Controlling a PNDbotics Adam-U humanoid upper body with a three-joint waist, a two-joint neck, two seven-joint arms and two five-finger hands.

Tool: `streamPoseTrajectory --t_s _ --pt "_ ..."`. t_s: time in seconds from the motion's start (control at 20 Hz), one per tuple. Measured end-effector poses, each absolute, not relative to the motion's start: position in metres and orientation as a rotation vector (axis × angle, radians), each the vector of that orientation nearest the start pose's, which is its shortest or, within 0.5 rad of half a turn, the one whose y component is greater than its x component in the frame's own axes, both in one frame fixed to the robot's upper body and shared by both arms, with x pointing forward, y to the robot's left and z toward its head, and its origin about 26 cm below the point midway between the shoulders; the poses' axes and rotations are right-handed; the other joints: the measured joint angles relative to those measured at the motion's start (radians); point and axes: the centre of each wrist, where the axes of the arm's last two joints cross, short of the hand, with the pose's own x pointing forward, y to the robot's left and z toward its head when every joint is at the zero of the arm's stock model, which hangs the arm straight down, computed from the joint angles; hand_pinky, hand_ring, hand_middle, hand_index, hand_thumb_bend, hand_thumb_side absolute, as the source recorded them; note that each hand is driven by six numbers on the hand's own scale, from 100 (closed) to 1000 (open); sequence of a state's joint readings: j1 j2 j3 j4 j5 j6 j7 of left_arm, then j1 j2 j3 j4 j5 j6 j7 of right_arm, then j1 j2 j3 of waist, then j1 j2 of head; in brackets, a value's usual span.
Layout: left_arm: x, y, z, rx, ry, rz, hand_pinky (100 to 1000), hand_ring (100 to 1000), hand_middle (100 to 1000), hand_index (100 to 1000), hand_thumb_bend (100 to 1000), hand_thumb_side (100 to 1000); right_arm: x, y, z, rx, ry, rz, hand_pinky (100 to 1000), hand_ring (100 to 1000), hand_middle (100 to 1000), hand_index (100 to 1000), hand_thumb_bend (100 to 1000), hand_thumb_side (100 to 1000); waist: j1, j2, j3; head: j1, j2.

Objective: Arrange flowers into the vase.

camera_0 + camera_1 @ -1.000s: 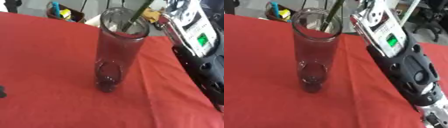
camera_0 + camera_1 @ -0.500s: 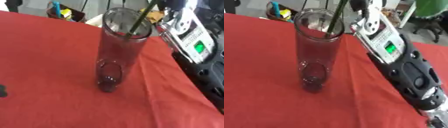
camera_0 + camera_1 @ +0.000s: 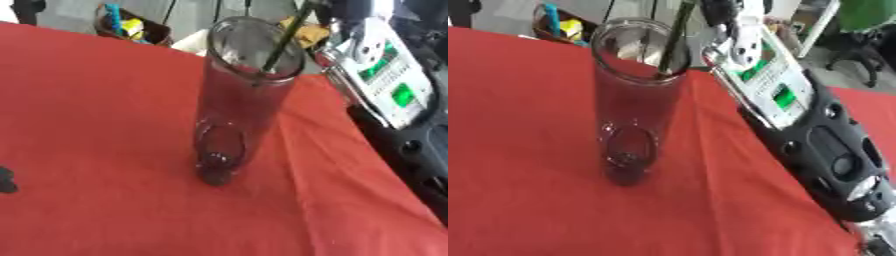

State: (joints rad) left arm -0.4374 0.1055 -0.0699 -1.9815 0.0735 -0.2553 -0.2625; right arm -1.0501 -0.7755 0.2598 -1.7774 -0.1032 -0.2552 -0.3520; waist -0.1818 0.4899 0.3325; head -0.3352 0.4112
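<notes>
The red cloth (image 3: pixel 96 125) lies under the vase (image 3: pixel 635 100), which stands upright. Right of the vase, the right arm (image 3: pixel 798 115) reaches up; its hand's state cannot be told. A green stem (image 3: pixel 674 37) leans inside the vase's mouth.

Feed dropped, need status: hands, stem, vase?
Right hand at top edge above vase, grip unclear. Left hand out of view. Green stem leaning inside upright glass vase on red cloth. Nothing blocking.

glass vase (image 3: pixel 636 105), green stem (image 3: pixel 674 37) inside (upright)
</notes>
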Motion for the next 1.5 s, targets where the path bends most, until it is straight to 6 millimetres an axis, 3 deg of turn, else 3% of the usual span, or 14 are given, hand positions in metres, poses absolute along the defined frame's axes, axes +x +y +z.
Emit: streamPoseTrajectory --t_s 0.25,0.5,0.75,1.15,1.5 --pt "0.310 0.192 0.218 0.464 3.495 0.751 537 602 818 791 100 984 0.327 -0.221 0.403 0.422 3.115 -0.756 756 753 425 177 100 854 0.000 -0.007 -0.005 0.000 0.000" --pt "0.310 0.192 0.218 0.466 3.495 0.750 538 602 818 790 100 982 0.326 -0.223 0.402 0.510 3.074 -0.880 803 813 525 393 100 897 0.001 -0.009 -0.005 0.000 0.001" --pt "0.310 0.192 0.218 0.469 3.495 0.749 538 603 817 790 100 983 0.326 -0.224 0.399 0.572 3.022 -0.977 809 825 560 483 100 914 0.002 -0.009 -0.004 0.000 0.001" --pt "0.310 0.192 0.218 0.469 3.495 0.748 539 604 818 788 100 983 0.328 -0.227 0.392 0.680 2.974 -1.145 821 858 571 459 100 867 0.002 -0.009 -0.005 0.000 0.003" --pt "0.310 0.192 0.218 0.469 3.497 0.748 539 605 818 788 100 982 0.328 -0.229 0.391 0.766 2.980 -1.384 850 906 610 526 100 852 0.005 -0.016 -0.011 0.001 0.017"
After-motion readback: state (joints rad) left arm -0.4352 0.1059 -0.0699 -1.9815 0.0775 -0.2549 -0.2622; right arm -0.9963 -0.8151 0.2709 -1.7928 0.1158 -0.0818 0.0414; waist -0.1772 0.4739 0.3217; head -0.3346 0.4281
